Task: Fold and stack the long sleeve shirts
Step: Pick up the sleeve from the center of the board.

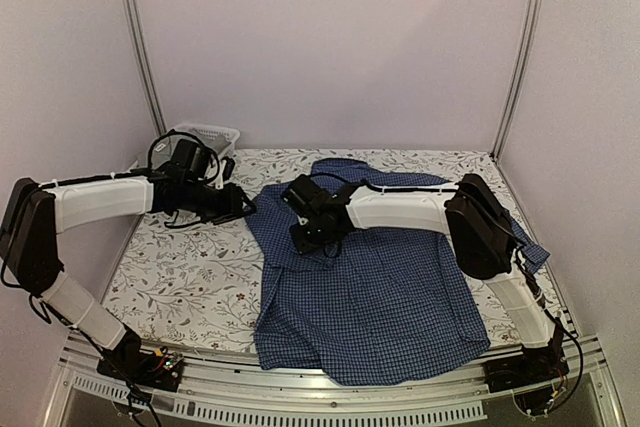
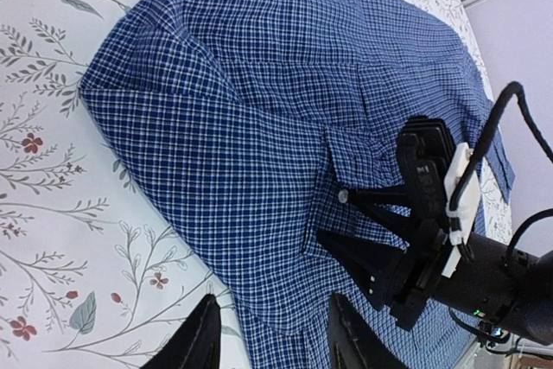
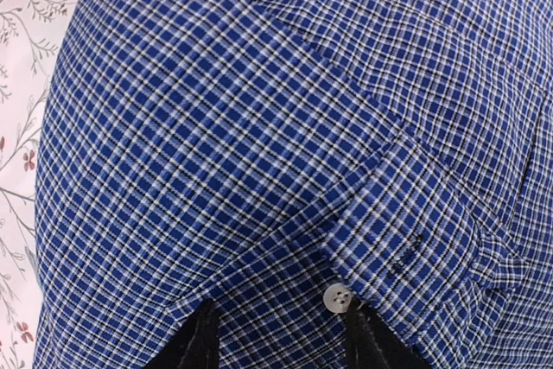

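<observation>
Blue checked cotton, the long sleeve shirt [image 1: 380, 297] lies spread and rumpled over the middle and right of the floral tablecloth [image 1: 180, 267]. One sleeve is laid in across the body, so its cuff [image 3: 406, 231] rests on the shirt itself. The right gripper [image 3: 281, 321] is down on that cuff with its jaws apart astride the button [image 3: 336, 297]. The cloth between them lies flat and does not look pinched. The left gripper [image 2: 272, 334] hovers just over the shirt's left edge, its jaws parted and empty. The likely trouble is that closing here catches the body layer underneath along with the cuff, so lifting would drag the whole shirt and spoil the fold. A finger could also land on the hard button and slip off. With the left gripper so near, a sleeve swung that way could foul it.
</observation>
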